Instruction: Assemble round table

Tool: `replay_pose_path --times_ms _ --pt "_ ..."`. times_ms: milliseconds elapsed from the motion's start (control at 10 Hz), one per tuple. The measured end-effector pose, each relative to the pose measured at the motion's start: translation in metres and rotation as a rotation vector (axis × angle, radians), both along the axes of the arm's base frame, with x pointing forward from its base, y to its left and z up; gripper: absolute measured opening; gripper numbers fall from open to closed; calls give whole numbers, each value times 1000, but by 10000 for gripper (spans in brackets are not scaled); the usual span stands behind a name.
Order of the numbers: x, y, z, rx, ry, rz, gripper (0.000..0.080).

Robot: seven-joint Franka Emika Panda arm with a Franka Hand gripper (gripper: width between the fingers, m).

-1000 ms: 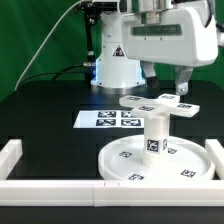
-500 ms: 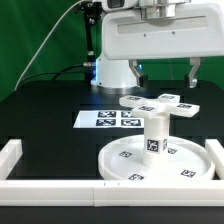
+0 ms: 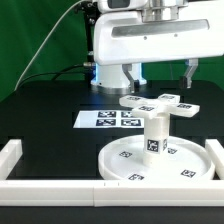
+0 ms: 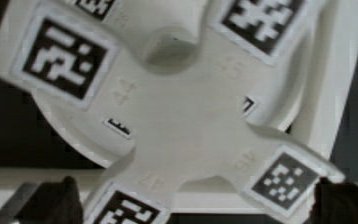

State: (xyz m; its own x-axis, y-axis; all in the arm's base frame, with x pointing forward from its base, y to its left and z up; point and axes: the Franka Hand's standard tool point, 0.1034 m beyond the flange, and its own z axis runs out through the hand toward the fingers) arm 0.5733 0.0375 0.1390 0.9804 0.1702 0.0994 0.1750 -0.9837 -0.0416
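Note:
The large round disc (image 3: 120, 162) lies flat at the front of the table. The short cylindrical leg (image 3: 156, 135) stands upright on its middle. The X-shaped cross base (image 3: 158, 103) sits on top of the leg. My gripper (image 3: 162, 72) hangs open and empty just above the cross base, with one finger toward each side of it. In the wrist view the cross base (image 4: 176, 110) fills the picture, with part of the disc (image 4: 327, 100) beneath it. My gripper (image 4: 197, 200) shows only dark fingertips (image 4: 51, 198) at the picture's edge, apart from the part.
The marker board (image 3: 105, 119) lies behind the disc, on the exterior view's left. A white rail (image 3: 50, 190) runs along the front, with raised ends at the left (image 3: 10, 150) and right (image 3: 215, 150). The arm's base (image 3: 115, 65) stands at the back.
The hand has turned, so its two fingers now stand wide apart over the cross base. The table parts have not moved.

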Motion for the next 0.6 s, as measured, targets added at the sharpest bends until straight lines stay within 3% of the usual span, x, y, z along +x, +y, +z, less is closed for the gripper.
replay_pose_path --times_ms 200,600 --pt "-3 -4 -6 -23 -13 150 649" --pt "-8 -4 -14 -4 39 -43 649"
